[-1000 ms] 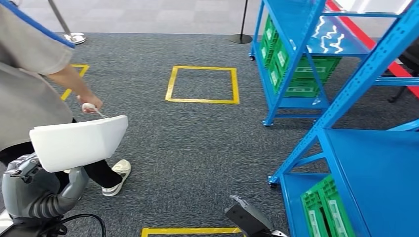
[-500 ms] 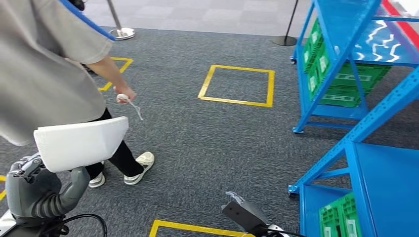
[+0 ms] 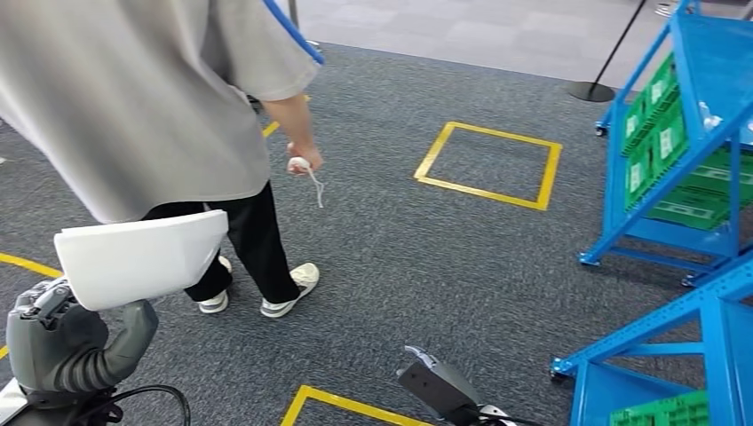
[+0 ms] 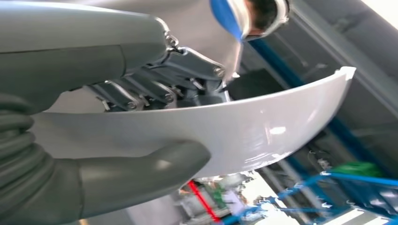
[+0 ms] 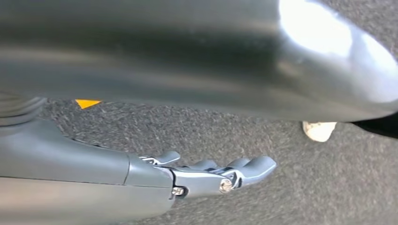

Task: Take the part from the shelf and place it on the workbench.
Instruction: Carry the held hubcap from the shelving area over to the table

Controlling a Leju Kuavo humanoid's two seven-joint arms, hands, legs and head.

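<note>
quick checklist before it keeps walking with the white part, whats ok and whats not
1. Part held: ok. The left hand grips the white part, thumb on one face, fingers on the other.
2. Right hand free: ok. The right hand holds nothing, fingers apart above the carpet.
3. Path ahead: not ok. A person walks close in front of the robot, a white cord in one hand.
4. Clearance to the shelf: ok. The blue shelf stands off to the right, apart from the part.
5. Workbench located: cannot tell.
6. Floor marks: ok. The yellow square lies ahead on the carpet, nothing on it.
</note>
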